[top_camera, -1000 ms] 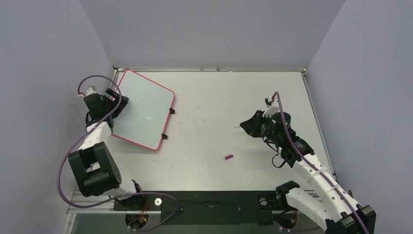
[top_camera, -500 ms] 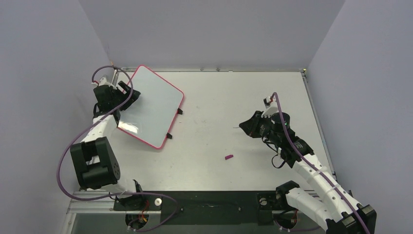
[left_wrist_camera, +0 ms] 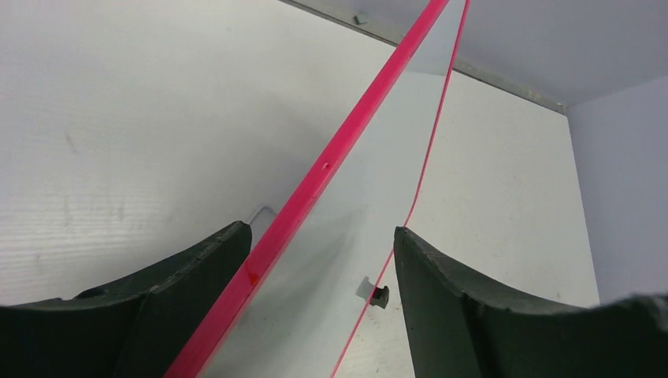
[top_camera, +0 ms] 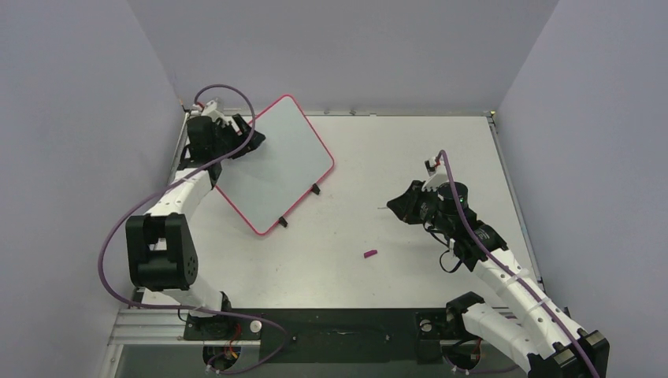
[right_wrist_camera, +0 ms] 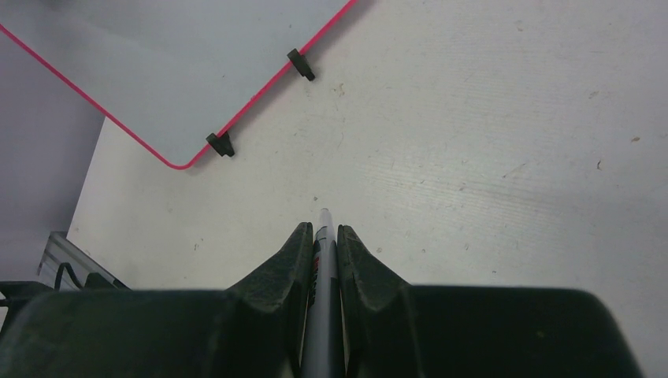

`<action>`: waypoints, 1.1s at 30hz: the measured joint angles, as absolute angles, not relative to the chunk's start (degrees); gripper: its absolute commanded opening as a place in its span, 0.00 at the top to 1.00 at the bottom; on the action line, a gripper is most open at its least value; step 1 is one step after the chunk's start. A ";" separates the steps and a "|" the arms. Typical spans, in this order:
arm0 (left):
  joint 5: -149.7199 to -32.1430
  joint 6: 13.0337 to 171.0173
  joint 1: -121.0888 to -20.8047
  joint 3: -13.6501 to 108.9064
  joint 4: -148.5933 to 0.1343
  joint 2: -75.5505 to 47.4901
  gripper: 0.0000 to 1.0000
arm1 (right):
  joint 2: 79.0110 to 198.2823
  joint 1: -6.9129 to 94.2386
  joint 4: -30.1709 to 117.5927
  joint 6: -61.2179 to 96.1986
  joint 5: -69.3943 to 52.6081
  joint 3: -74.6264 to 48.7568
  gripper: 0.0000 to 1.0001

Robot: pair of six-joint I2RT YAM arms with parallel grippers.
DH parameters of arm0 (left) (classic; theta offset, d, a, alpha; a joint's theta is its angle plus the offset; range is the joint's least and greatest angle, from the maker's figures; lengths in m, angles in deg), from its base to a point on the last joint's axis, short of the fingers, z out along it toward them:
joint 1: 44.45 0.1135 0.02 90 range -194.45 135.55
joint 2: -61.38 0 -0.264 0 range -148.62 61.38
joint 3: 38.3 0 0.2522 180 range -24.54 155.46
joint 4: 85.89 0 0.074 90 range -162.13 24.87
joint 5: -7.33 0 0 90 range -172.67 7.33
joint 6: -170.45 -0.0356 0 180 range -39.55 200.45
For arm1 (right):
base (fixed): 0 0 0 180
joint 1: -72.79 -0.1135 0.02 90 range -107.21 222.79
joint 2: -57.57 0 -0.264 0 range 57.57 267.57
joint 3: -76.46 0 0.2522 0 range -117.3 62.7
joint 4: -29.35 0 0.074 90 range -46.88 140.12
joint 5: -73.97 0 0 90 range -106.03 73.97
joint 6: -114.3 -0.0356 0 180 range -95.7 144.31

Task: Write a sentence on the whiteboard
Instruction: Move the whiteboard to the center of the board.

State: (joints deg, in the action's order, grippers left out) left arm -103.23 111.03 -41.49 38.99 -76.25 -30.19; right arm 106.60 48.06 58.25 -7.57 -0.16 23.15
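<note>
top view: whiteboard (top_camera: pixel 276 161) is seen at the far left of the table (top_camera: pixel 394 150), tilted. its far-left edge is raised at the left gripper (top_camera: pixel 233 132). the edge with the two black clips (top_camera: pixel 315 189) is turned toward the table centre and sits low, at or just above the tabletop; contact cannot be told. the face shown is glossy and pale.

left wrist view: left gripper (left_wrist_camera: pixel 321 236) jaws are spread. the pink frame of the whiteboard (left_wrist_camera: pixel 327 165) runs up between them, close beside one finger (left_wrist_camera: pixel 201 268), with a clear gap to the other finger. whether either pad presses on the board cannot be told. one clip (left_wrist_camera: pixel 380 295) is seen on the far edge.

right wrist view: right gripper (right_wrist_camera: pixel 321 232) jaws are pressed together on a marker (right_wrist_camera: pixel 323 240), whose tip points out past the fingertips toward the whiteboard (right_wrist_camera: pixel 173 71). the tip is held above bare table, well apart from the board.

top view: right gripper (top_camera: pixel 398 203) is held right of centre. a small magenta piece (top_camera: pixel 370 253) lies on the table near it, toward the bases.
</note>
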 measured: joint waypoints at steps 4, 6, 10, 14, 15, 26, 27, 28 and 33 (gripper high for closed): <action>-103.53 108.63 -47.30 41.87 -77.27 -30.98 0.40 | 106.60 47.93 58.49 -7.40 -0.16 22.82 1.00; -103.62 107.10 -50.18 43.45 -77.75 -31.88 0.40 | 106.58 47.93 58.62 -7.33 -0.18 22.65 1.00; -103.90 105.35 -54.99 46.22 -78.74 -34.00 0.42 | 106.51 47.93 59.06 -7.07 -0.20 22.60 1.00; -104.14 104.85 -58.73 49.56 -78.85 -36.95 0.43 | 105.73 47.93 60.04 -6.66 -0.44 22.58 1.00; -104.12 105.11 -59.30 50.29 -78.85 -37.52 0.43 | 105.53 47.93 60.22 -6.52 -0.59 22.54 1.00; -103.07 105.99 -60.22 53.52 -76.44 -40.20 0.70 | 105.18 47.67 60.90 -6.26 -1.09 22.21 1.00; -102.88 105.83 -60.22 53.63 -76.03 -40.20 0.76 | 105.18 47.60 60.92 -6.24 -1.18 22.21 1.00; -102.83 105.70 -60.22 53.74 -75.63 -40.16 0.88 | 105.18 47.58 60.94 -6.24 -1.23 22.21 1.00; -102.92 104.52 -59.19 53.85 -72.97 -39.44 1.00 | 105.49 47.42 60.96 -6.26 -1.29 22.19 1.00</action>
State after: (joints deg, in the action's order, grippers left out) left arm -102.92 104.52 -59.19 53.85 -72.97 -39.44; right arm 105.49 47.42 60.96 -6.26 -1.29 22.19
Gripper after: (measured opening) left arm 0.576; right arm 0.100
